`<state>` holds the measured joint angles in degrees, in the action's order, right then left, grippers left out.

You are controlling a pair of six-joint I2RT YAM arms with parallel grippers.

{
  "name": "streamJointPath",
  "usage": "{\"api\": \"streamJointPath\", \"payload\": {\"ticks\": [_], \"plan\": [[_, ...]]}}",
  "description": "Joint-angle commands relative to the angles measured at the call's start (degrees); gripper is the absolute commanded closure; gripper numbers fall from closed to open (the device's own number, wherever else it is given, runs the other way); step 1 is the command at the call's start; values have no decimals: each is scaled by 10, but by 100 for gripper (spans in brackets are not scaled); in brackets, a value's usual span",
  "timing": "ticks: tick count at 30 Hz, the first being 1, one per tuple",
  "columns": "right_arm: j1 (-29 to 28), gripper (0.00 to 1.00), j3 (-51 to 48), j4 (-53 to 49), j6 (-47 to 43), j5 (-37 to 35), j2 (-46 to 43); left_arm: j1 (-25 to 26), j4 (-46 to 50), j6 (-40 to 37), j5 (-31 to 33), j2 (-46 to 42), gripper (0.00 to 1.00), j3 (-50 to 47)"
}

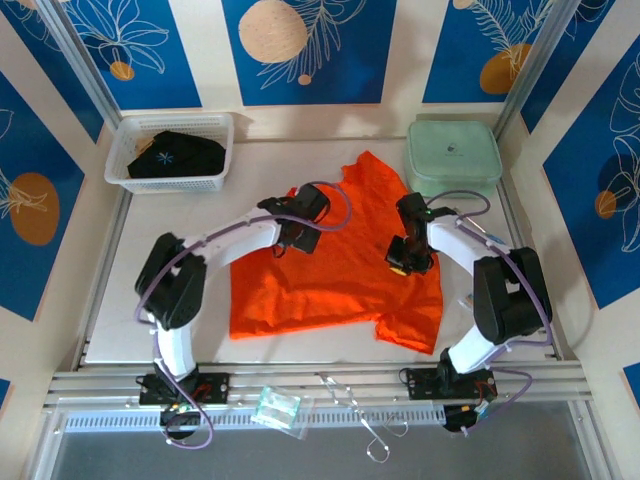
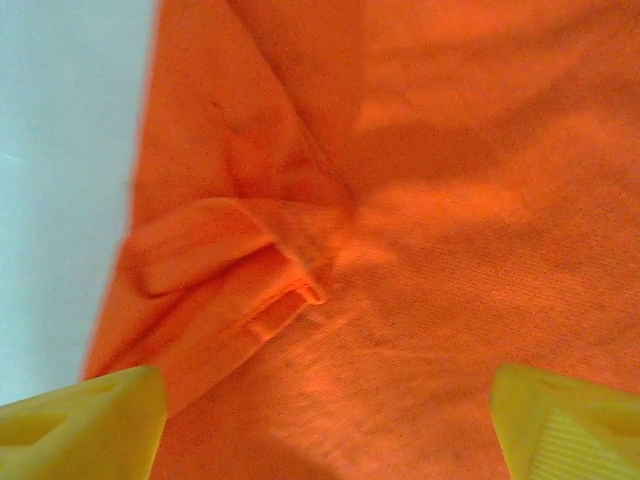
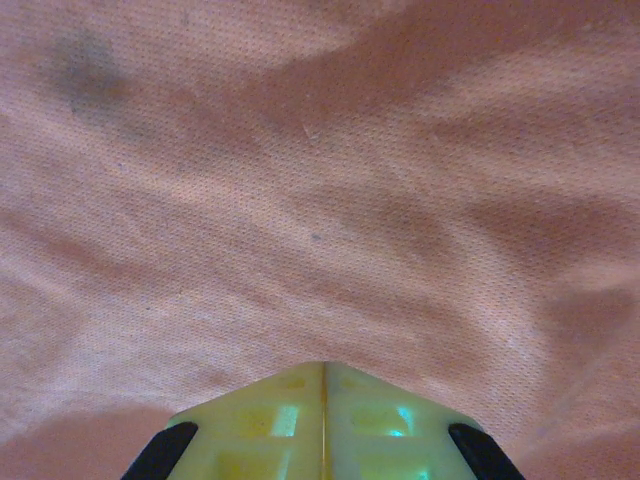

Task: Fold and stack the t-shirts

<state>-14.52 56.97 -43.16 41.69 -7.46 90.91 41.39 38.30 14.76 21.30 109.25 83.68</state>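
An orange t-shirt [image 1: 330, 290] lies on the white table [image 1: 280, 160]. A mesh basket [image 1: 170, 184] and green box [image 1: 453, 152] sit behind.

Spread shirt [image 1: 330, 280] centre; basket [image 1: 170, 184] behind left, apparently holding second shirt [image 1: 175, 155]; lidded box [image 1: 452, 155] behind right.

White mesh basket [image 1: 118, 150] at the table's [image 1: 150, 215] back left corner, mint-green lidded box [image 1: 452, 152] at back right, blue wall panels [image 1: 320, 50] with leaf and orange disc prints, clear packet [image 1: 277, 408] and wire loops [image 1: 365, 425] on the front metal rail [image 1: 320, 383]
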Motion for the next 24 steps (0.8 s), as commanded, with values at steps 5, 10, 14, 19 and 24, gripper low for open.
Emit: {"api": "streamJointPath", "payload": {"ticks": [5, 10, 14, 19, 24], "plan": [[12, 90, -20, -15, -8, 9, -35, -49, -19, 8, -92, 53, 28, 50], [13, 90, -26, -9, -8, 17, -30, -49, -47, -12, -79, 66, 30, 58], [12, 90, -26, -6, -8, 20, -28, -48, -38, -92, -81, 77, 15, 82], [12, 90, -24, -4, -8, 24, -26, -48, 18, -198, -99, 107, 9, 128], [11, 90, -24, -4, -9, 27, -27, -48, 61, -274, -89, 148, 9, 181]]}}
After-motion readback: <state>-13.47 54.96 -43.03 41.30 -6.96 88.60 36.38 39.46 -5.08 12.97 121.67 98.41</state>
